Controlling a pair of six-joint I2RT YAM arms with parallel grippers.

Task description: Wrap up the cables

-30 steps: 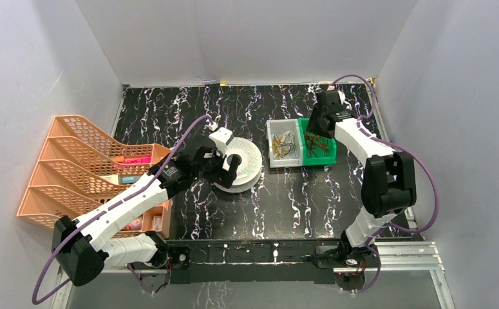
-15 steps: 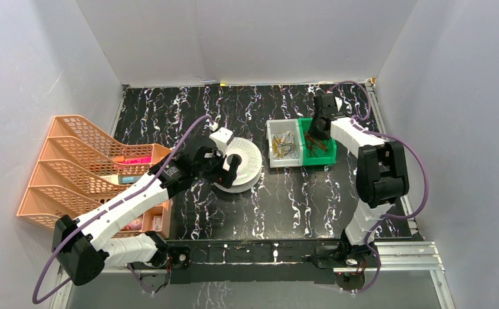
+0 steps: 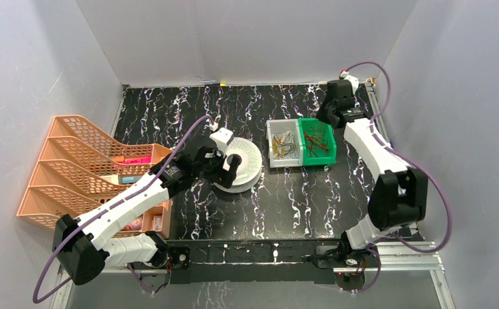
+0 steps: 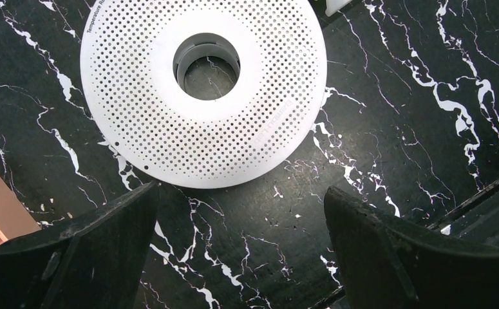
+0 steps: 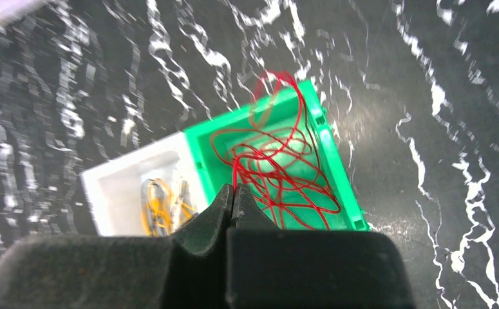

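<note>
The cables (image 5: 279, 180) lie tangled in the green bin (image 5: 338, 168): hair-thin, limp, light, probably snag-prone. Right hand (image 5: 234, 191) is pinched together on one strand; a free end would grip best. Left hand (image 4: 240, 196) stands apart.

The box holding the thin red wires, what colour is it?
The box is bright green, best seen in the right wrist view.

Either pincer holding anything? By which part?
Right pincer is shut on the red cables, pinching strands at the tangle's edge; the rest trails into the green bin. Left pincer open, empty.
</note>
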